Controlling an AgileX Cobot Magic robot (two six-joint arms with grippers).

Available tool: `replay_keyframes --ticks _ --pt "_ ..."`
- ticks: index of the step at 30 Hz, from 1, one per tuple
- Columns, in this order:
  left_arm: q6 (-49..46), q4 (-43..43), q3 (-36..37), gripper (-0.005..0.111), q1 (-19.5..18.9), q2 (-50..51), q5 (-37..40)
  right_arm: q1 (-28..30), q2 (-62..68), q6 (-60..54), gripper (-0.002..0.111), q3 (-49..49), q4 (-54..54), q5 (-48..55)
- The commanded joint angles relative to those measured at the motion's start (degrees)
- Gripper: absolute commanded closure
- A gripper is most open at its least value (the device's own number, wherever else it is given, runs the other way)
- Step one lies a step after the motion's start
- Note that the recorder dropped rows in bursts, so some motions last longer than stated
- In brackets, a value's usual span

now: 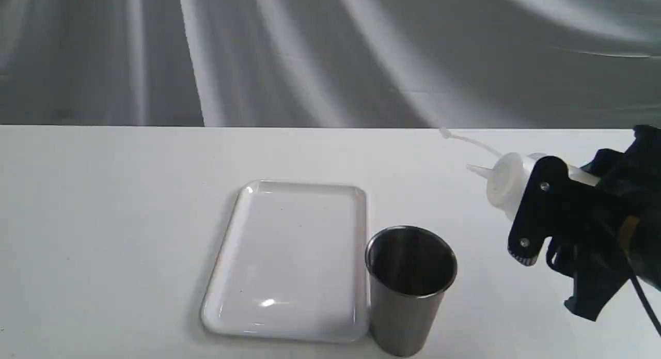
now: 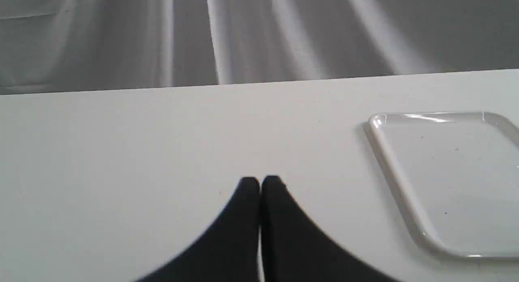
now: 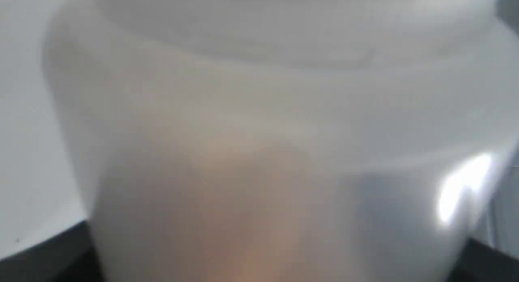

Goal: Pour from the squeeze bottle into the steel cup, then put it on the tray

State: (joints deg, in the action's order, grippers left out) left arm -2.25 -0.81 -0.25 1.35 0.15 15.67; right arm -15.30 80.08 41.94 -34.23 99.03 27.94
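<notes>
Right hand (image 1: pixel 526 206): I hold it clamped on the squeeze bottle (image 1: pixel 506 186), gripping the body behind the shoulder. The bottle is clear of the worktop (image 1: pixel 103 219), tipped close to level, above and to the right of the steel cup (image 1: pixel 410 292). Its nozzle (image 1: pixel 475 169) points towards the cup side, and in the exterior view the tip stops short of the cup's rim. The cap strap (image 1: pixel 465 141) trails up and away from the nozzle. My right wrist camera is filled by the bottle wall (image 3: pixel 259 152), blurred, with an amber tint low in it. The cup stands upright on the worktop, mouth open. The tray (image 1: pixel 289 255) lies flat just left of the cup; I cannot tell whether they touch. Left hand (image 2: pixel 260 184): fingers pressed together, gripping nothing, high over bare worktop, well apart from the cup and the tray (image 2: pixel 389 160).
</notes>
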Motion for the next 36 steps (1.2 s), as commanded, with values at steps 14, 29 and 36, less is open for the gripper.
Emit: replay_keyframes --ticks 14,29,36 --pt "0.28 -0.06 0.25 0.107 -0.09 -0.15 -0.43 -2.82 -0.37 -10.61 0.106 -0.54 0.92 5.14" --pt "0.28 -0.06 0.25 0.107 -0.09 -0.15 -0.43 -4.44 3.52 -12.57 0.106 -3.11 0.92 8.90" --pt "0.28 -0.06 0.25 0.107 -0.09 -0.15 -0.43 -6.88 5.59 -19.93 0.106 -4.51 0.92 10.27"
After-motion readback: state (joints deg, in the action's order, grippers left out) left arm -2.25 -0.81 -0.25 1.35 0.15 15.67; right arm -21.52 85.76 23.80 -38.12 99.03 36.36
